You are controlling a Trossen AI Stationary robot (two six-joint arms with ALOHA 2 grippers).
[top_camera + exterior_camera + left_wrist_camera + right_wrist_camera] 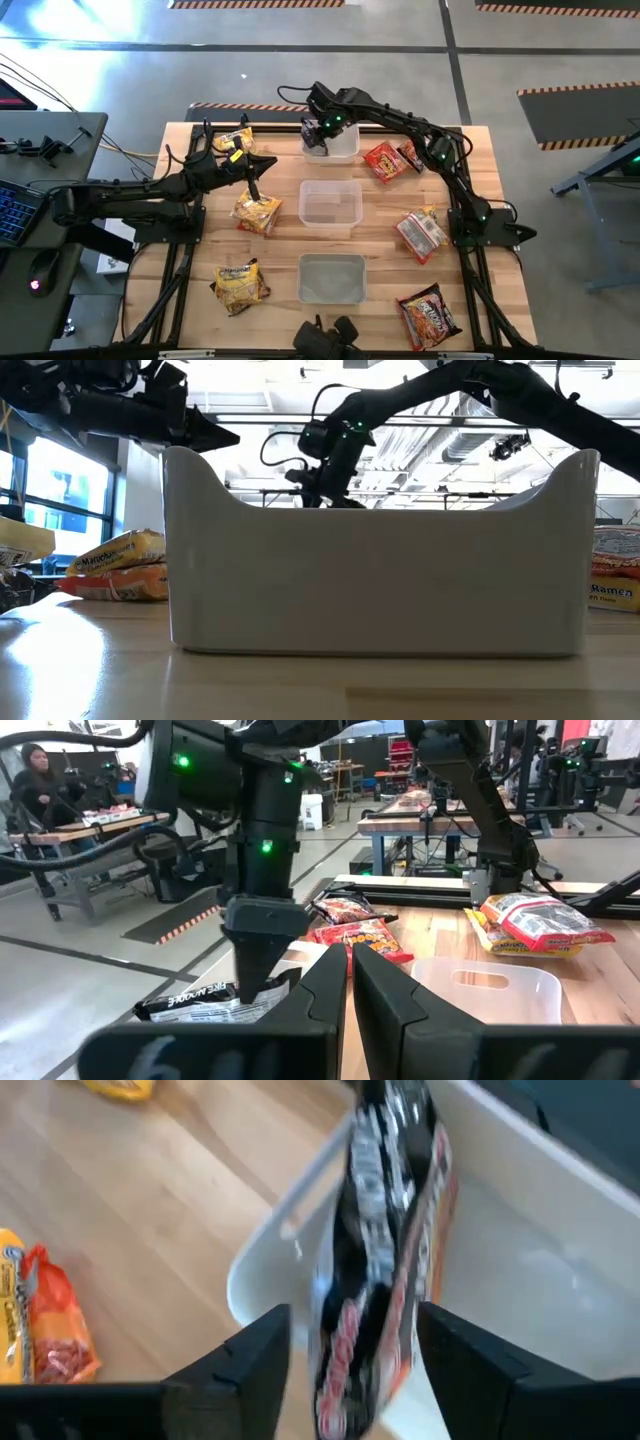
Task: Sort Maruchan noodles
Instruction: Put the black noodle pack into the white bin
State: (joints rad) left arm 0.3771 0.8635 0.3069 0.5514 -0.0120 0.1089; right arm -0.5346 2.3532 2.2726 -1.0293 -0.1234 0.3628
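My right gripper [355,1370] is open and points down over the far clear tub [345,150]. A dark Fire Noodle packet [385,1250] stands blurred on end between its spread fingers, over the tub's rim, with a gap showing on each side. The left wrist view shows that packet [205,1005] just below the right gripper [262,970]. My left gripper [350,990] is shut and level, holding nothing, above a yellow packet [257,210] that lies flat on the table.
Two more clear tubs stand in the middle [330,205] and near [332,278]. Yellow packets [232,142] [240,285] lie on the left; red ones [385,160] [422,232] and a dark one [430,312] lie on the right. A person [40,780] sits beyond the table.
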